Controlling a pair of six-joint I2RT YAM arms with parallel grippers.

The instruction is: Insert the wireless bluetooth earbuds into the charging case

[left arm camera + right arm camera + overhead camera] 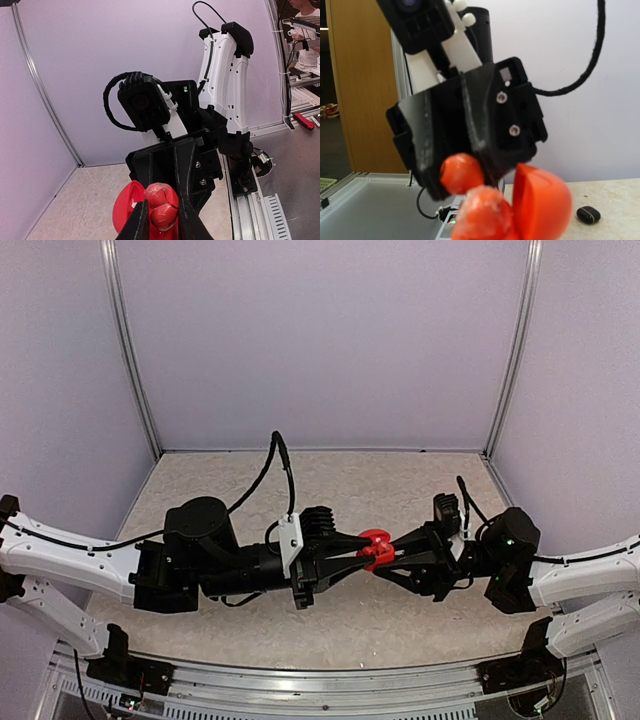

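Right up close in the left wrist view, the left gripper (162,212) has its fingers (186,220) clenched around a rounded red earbud at the red charging case (161,202). The lid (127,210) is swung open to one side, and that looks deliberate: the mouth has to stay exposed for a bud to go in. Just past it, nose to nose, comes the right gripper (392,546), jaws pinched tight, tips meeting the same red case from the other side. The right gripper alone holds it in mid-air above the middle of the table (400,490), not resting on it. My read is that one hand steadies the body while the other works at the opening, since something this small would skid away on the tabletop if pushed. As for the earbuds, only the held one can be told apart from the red lumps. The other may be seated or half seated, but the close views are too soft to tell. Further out, the right wrist camera catches a small black oval piece (588,215) lying alone on the table well apart from the action, too small to identify. Beyond that, only the pale back wall (320,340).
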